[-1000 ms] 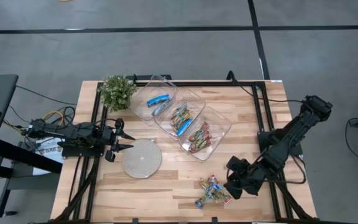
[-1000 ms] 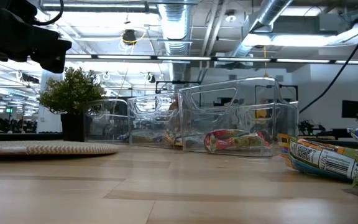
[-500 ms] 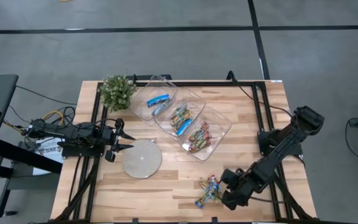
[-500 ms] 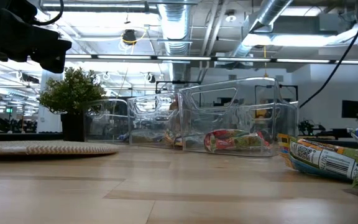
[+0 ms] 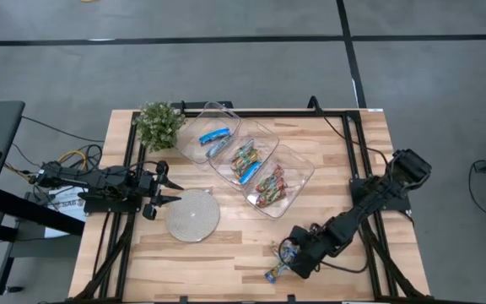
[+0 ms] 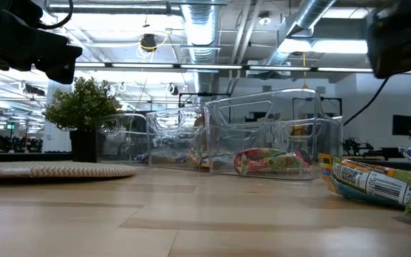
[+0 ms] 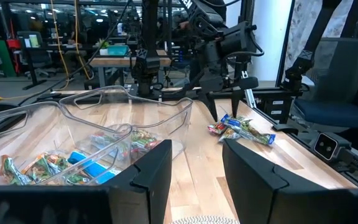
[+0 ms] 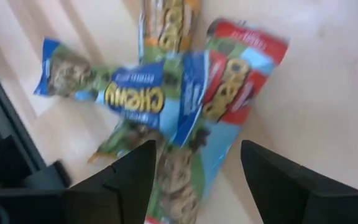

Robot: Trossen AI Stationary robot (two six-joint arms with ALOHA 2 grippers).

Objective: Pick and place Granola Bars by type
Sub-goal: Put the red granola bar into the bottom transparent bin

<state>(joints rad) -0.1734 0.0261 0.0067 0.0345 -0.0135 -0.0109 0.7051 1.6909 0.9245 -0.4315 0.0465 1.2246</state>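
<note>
Your right gripper (image 5: 292,257) points down near the table's front edge, fingers spread apart. Your left gripper (image 5: 172,187) waits at the left side, fingers parted.

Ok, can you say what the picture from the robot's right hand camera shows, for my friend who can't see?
The right gripper, fingers open, hangs over a pile of shiny blue, green and red wrapped granola bars on the pale wooden table.

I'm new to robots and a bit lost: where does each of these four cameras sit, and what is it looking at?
High: overhead, straight down on table, both arms.
Low: table height, across to trays; arm parts above.
Left wrist: past its fingers toward the right gripper.
Right wrist: open fingers just above the loose bars.
All four show that pile.
</note>
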